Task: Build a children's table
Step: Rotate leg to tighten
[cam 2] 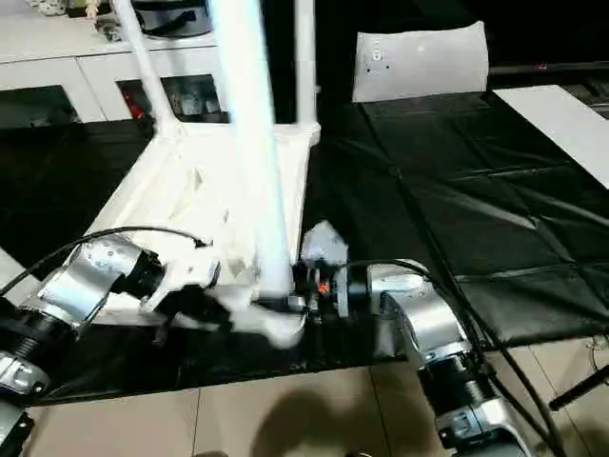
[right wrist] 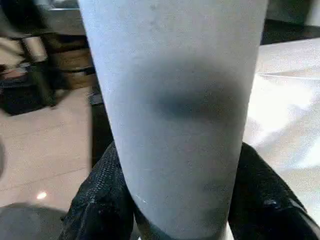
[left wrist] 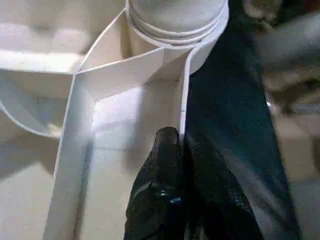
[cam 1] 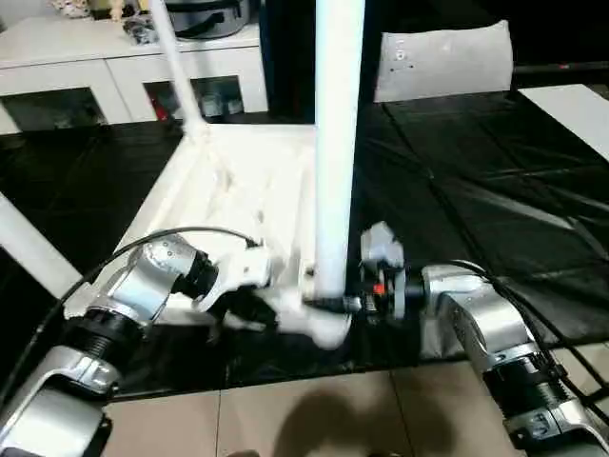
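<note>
left eye view: white plastic rectangular tabletop (cam 1: 243, 205) lying upside down on black-covered work table (cam 1: 495, 219), ribbed underside up, near corner right at table's front edge. long white tapered tubular leg (cam 1: 338, 143) standing upright in near corner's round socket (left wrist: 177, 30), base ring seated at socket mouth per left wrist view. another white leg (cam 1: 176, 62) already up at far-left corner, a further one (cam 2: 304, 62) at far-right corner in right eye view. white bar (cam 1: 33, 252) crossing at far left, prob a leg too, can't confirm.

right gripper (right wrist: 175, 200): black fingers (right wrist: 97, 200) apart about leg-width, one each side of near leg's lower end, pressed against it, so clamped on leg just above socket. left gripper (left wrist: 172, 150): fingers together, pinching tabletop's thin side wall just beside that socket, bracing the corner.

step in hand, by judgement: seating near-corner leg, left holding top down while right drives leg. can't tell from pics if leg fully home or only resting in socket mouth.

next move needs: keep leg axis in line w/ socket, push or twist down w/o tipping, left grip kept firm since corner sits at table edge and could slide off. release right only once leg stands unaided. then last corner if still bare.

white glass-door cabinet (cam 1: 114, 67) behind, not involved.
</note>
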{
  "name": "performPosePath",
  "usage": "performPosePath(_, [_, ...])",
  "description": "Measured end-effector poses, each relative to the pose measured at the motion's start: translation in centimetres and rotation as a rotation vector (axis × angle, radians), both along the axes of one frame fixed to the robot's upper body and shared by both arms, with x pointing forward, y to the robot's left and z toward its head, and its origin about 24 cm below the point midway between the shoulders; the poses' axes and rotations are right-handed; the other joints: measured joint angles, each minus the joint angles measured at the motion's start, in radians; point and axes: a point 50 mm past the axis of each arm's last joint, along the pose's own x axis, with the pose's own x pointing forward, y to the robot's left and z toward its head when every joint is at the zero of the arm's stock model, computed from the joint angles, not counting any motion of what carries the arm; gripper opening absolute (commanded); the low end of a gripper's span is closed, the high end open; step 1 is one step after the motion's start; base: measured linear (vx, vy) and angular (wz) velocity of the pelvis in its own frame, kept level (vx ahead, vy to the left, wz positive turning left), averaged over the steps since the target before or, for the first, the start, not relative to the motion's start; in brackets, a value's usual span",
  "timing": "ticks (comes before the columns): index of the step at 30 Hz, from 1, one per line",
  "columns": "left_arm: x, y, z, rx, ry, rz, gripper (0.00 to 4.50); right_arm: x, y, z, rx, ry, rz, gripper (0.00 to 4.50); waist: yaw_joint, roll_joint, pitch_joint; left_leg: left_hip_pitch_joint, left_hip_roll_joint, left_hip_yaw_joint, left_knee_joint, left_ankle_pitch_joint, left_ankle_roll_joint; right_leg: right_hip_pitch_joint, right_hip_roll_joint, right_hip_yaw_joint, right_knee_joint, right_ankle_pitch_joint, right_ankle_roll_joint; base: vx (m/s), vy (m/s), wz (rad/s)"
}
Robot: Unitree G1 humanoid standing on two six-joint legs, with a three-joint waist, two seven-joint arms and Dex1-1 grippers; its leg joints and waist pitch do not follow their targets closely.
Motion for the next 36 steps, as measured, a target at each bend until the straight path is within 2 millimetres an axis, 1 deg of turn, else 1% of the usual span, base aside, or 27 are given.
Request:
performPosePath(2, [0.5,-0.7,-0.3,-0.022,-0.026,0.091,0.0,0.7,-0.1,-0.3,0.013,-0.004,-0.154,1.91,-0.022,0.005,0.002,0.004,0.0,-0.001,0.0,0.0,0.0,0.005,0.0,-0.003,-0.006,0.0,0.0,0.0,0.0,0.0])
performPosePath(3, [0.7,-1.1,-0.4,-0.03,-0.035,0.125,0.0,1.0,-0.2,-0.3,0.01,-0.008,-0.214,1.91,-0.034,0.008,0.002,0.005,0.001,-0.004,0.0,0.0,0.0,0.009,0.0,-0.009,-0.013,0.0,0.001,0.0,0.0,0.0])
performPosePath(4, [0.8,-1.6,-0.5,-0.043,-0.044,0.154,0.0,1.3,-0.4,-0.3,0.007,-0.012,-0.272,1.91,-0.052,0.009,0.003,0.003,0.001,-0.007,-0.001,0.0,0.0,0.012,0.0,-0.016,-0.019,-0.001,0.002,0.0,0.0,0.0])
performPosePath(5, [0.9,-1.8,-0.5,-0.051,-0.047,0.165,0.0,1.5,-0.5,-0.3,0.007,-0.014,-0.3,1.91,-0.062,0.011,0.003,0.001,0.002,-0.013,0.0,0.0,0.0,0.017,-0.001,-0.024,-0.027,-0.001,0.002,0.0,0.0,0.0])
performPosePath(6, [1.0,-2.3,-0.7,-0.063,-0.042,0.202,0.0,1.8,-0.5,-0.4,0.012,-0.009,-0.355,1.91,-0.076,0.012,0.004,0.003,0.003,-0.017,-0.002,0.0,0.0,0.023,0.001,-0.029,-0.035,-0.002,0.003,0.0,0.0,0.0])
performPosePath(8, [1.5,-3.4,-0.9,-0.091,-0.056,0.309,0.0,3.0,-0.4,-0.3,0.009,-0.003,-0.499,1.91,-0.105,0.014,0.006,0.002,0.002,-0.02,-0.002,-0.001,0.001,0.027,0.0,-0.031,-0.04,-0.002,0.003,0.0,0.0,0.0])
performPosePath(10, [2.1,-4.7,-0.7,-0.103,-0.076,0.387,0.0,4.0,-0.3,-0.1,-0.004,-0.003,-0.626,1.91,-0.126,0.014,0.007,-0.002,0.0,-0.023,-0.002,-0.001,0.001,0.026,0.0,-0.031,-0.042,-0.002,0.003,0.0,0.0,0.0])
performPosePath(12, [2.2,-5.2,-0.6,-0.114,-0.082,0.421,0.0,4.4,-0.3,0.1,-0.019,-0.012,-0.671,1.91,-0.14,0.014,0.007,-0.005,-0.002,-0.024,-0.002,-0.002,0.001,0.025,0.0,-0.031,-0.042,-0.002,0.003,0.0,0.0,0.0])
performPosePath(13, [2.3,-5.6,-0.6,-0.121,-0.087,0.441,0.0,4.7,-0.4,0.3,-0.025,-0.015,-0.695,2.26,-0.144,0.014,0.007,-0.011,-0.003,-0.026,-0.003,-0.003,0.002,0.024,0.0,-0.031,-0.042,-0.002,0.003,0.0,0.0,0.0])
performPosePath(14, [2.4,-5.8,-0.6,-0.126,-0.09,0.457,0.0,4.8,-0.4,0.3,-0.02,-0.01,-0.716,2.47,-0.145,0.014,0.007,-0.011,-0.003,-0.027,-0.004,-0.003,0.002,0.024,0.0,-0.031,-0.041,-0.002,0.003,0.0,0.0,0.0])
performPosePath(15, [2.4,-6.1,-0.6,-0.13,-0.095,0.469,0.0,5.0,-0.5,0.4,-0.019,-0.011,-0.732,2.47,-0.145,0.014,0.007,-0.012,-0.004,-0.027,-0.005,-0.004,0.002,0.023,0.0,-0.03,-0.041,-0.002,0.003,0.0,0.0,0.0])
performPosePath(16, [2.5,-6.3,-0.5,-0.134,-0.098,0.475,0.0,5.0,-0.5,0.5,-0.002,-0.002,-0.739,2.65,-0.145,0.014,0.006,-0.013,-0.004,-0.027,-0.006,-0.005,0.002,0.023,0.0,-0.029,-0.04,-0.002,0.003,0.0,0.0,0.0])
performPosePath(17, [2.5,-6.4,-0.5,-0.137,-0.099,0.478,0.0,5.0,-0.4,0.5,0.02,0.008,-0.744,2.65,-0.145,0.014,0.006,-0.013,-0.004,-0.027,-0.006,-0.006,0.002,0.022,0.0,-0.028,-0.038,-0.001,0.003,0.0,0.0,0.0])
performPosePath(18, [2.5,-6.4,-0.5,-0.138,-0.099,0.473,0.0,5.0,-0.4,0.5,0.027,0.004,-0.742,2.74,-0.143,0.015,0.006,-0.013,-0.005,-0.027,-0.006,-0.007,0.001,0.021,0.0,-0.027,-0.036,-0.001,0.003,0.0,0.0,0.0])
performPosePath(20, [2.3,-6.5,-0.3,-0.139,-0.099,0.445,0.0,4.7,-0.6,0.6,0.044,-0.012,-0.722,2.91,-0.136,0.015,0.005,-0.015,-0.006,-0.027,-0.006,-0.01,0.002,0.015,-0.001,-0.024,-0.029,-0.002,0.004,0.0,0.0,0.0])
performPosePath(22, [2.2,-6.2,0.0,-0.134,-0.114,0.394,0.0,4.2,-1.0,0.7,0.075,-0.029,-0.673,2.99,-0.131,0.015,0.005,-0.024,-0.005,-0.027,-0.007,-0.006,0.007,0.004,0.0,-0.023,-0.023,-0.003,0.002,0.0,0.0,0.0])
performPosePath(24, [2.0,-5.9,0.2,-0.133,-0.123,0.34,0.0,3.7,-1.6,0.7,0.085,-0.045,-0.606,3.26,-0.122,0.015,0.005,-0.029,-0.004,-0.027,-0.003,-0.008,0.01,-0.003,-0.001,-0.023,-0.011,-0.009,-0.004,0.0,0.0,0.0])
performPosePath(27, [1.7,-5.5,0.3,-0.136,-0.113,0.292,0.0,2.9,-2.3,0.3,0.077,-0.038,-0.51,3.5,-0.098,0.015,0.005,-0.031,-0.003,-0.027,-0.001,-0.009,0.01,-0.011,-0.001,-0.023,0.0,-0.015,-0.008,0.0,0.0,0.0])
performPosePath(29, [1.4,-4.9,0.3,-0.127,-0.113,0.231,0.0,2.2,-2.9,0.1,0.048,-0.035,-0.414,3.71,-0.076,0.016,0.005,-0.03,-0.002,-0.026,-0.001,-0.008,0.01,-0.012,-0.001,-0.023,0.005,-0.018,-0.008,0.0,0.0,0.0])
performPosePath(30, [1.1,-4.5,0.1,-0.126,-0.107,0.197,0.0,1.8,-3.2,-0.1,0.031,-0.025,-0.362,3.71,-0.067,0.016,0.004,-0.029,-0.001,-0.026,-0.001,-0.008,0.01,-0.012,0.0,-0.023,0.006,-0.018,-0.008,0.0,0.0,0.0])
performPosePath(31, [0.9,-4.2,0.1,-0.129,-0.097,0.165,0.0,1.4,-3.4,-0.3,0.012,-0.016,-0.307,3.87,-0.057,0.016,0.004,-0.029,0.0,-0.026,-0.001,-0.008,0.01,-0.011,0.001,-0.023,0.006,-0.019,-0.008,0.0,0.0,0.0])
performPosePath(33, [0.5,-3.7,0.1,-0.119,-0.074,0.093,0.0,0.6,-3.6,-0.7,-0.025,0.013,-0.199,3.87,-0.037,0.016,0.004,-0.028,0.001,-0.026,0.0,-0.008,0.01,-0.011,0.002,-0.022,0.007,-0.02,-0.006,0.0,0.0,0.0])
performPosePath(34, [0.3,-3.6,0.2,-0.117,-0.068,0.067,0.0,0.3,-3.8,-0.9,-0.036,0.026,-0.163,3.87,-0.023,0.016,0.004,-0.027,0.001,-0.025,0.001,-0.008,0.009,-0.011,0.002,-0.021,0.008,-0.019,-0.006,0.0,0.0,0.0])
performPosePath(36, [0.1,-3.4,0.2,-0.103,-0.061,0.017,0.0,0.0,-3.5,-0.9,-0.039,0.036,-0.094,3.87,-0.01,0.016,0.004,-0.027,0.001,-0.024,0.003,-0.008,0.009,-0.011,0.001,-0.02,0.008,-0.019,-0.006,0.0,0.0,0.0])
